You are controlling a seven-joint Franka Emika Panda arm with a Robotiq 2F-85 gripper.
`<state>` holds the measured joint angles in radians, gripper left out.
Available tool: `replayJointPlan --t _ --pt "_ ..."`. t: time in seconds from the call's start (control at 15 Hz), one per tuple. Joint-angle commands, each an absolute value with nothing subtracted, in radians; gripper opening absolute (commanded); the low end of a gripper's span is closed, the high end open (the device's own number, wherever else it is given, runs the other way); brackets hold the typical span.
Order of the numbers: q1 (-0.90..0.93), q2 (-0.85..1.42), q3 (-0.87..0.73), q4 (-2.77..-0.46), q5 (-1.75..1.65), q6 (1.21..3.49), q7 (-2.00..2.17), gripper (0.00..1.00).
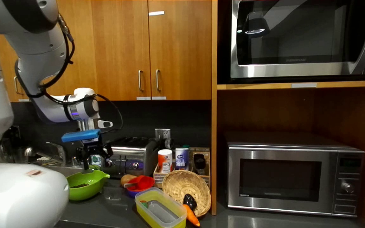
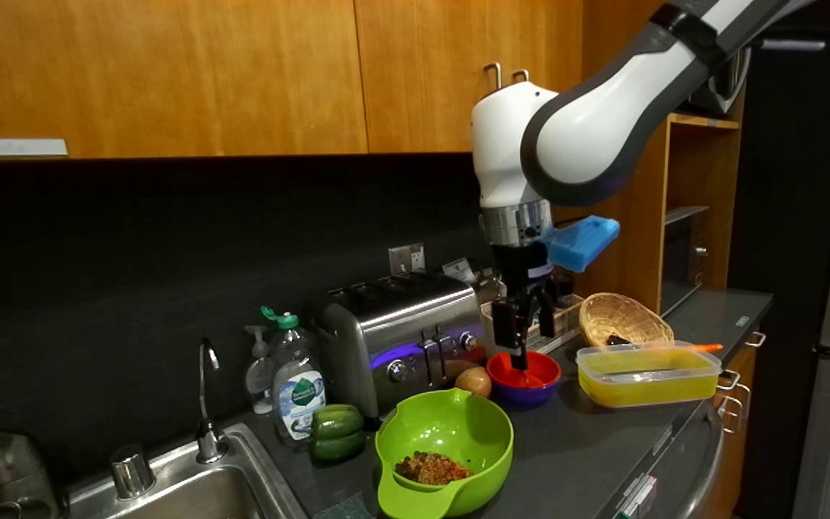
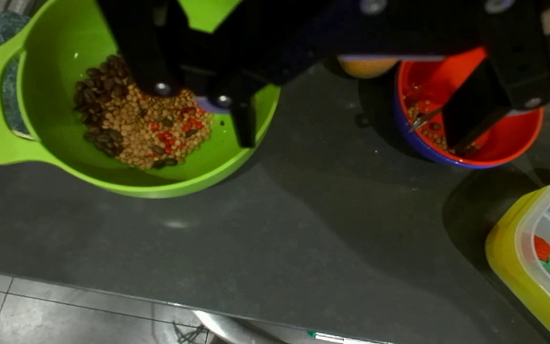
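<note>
Gripper (image 3: 351,142) hangs spread, empty; green bowl (image 2: 451,425) sits near the tabletop (image 3: 303,248) edge by the sink (image 2: 260,468). Too low a sweep could knock its rim, spilling grains (image 2: 429,468) (no lid).

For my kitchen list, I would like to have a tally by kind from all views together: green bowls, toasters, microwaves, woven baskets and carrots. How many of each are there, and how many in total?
Green bowl: 1
Toaster: 1
Upper microwave plus lower microwave: 2
Woven basket: 1
Carrot: 1
Total: 6
</note>
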<state>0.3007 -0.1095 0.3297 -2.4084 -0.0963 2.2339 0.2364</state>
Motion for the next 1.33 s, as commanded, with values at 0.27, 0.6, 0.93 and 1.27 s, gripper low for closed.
replayJointPlan --t 0.27,0.6,0.93,1.27 --pt "0.301 -0.133 0.334 -2.410 -0.111 2.213 0.261 1.00" --pt "0.300 -0.131 0.334 -2.393 -0.111 2.205 0.259 1.00" --pt "0.300 -0.128 0.334 -2.379 -0.112 2.198 0.259 1.00" --pt "0.299 -0.129 0.332 -2.383 -0.108 2.203 0.254 1.00"
